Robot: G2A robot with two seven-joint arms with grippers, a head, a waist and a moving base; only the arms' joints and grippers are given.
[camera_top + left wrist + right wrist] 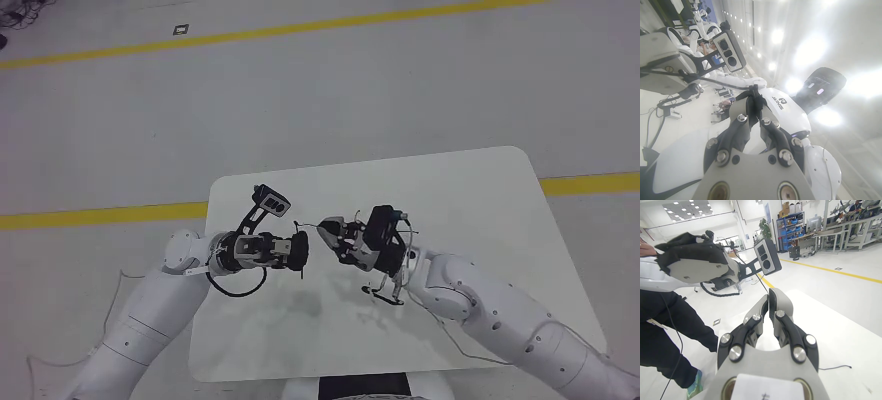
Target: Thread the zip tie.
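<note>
We find the left gripper [754, 98] closed on one end of the zip tie [725, 84] and the right gripper [769, 298] closed on its thin strap. The zip tie spans the short gap between them, above the middle of the table [480, 200].

Risks:
- If the grippers are misaligned, the strap probably buckles instead of entering the head.
- A weak pinch lets the strap slip and drop.
- Pulling apart may strip it from either grip.

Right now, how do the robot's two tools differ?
The left tool has fingertips wrapped in black fabric; the right tool has bare grey fingers with ribbed black pads. The left tool pinches the zip tie at what looks like its head end; the right tool pinches the thin strap. Both are shut on the same tie, above the white table.
</note>
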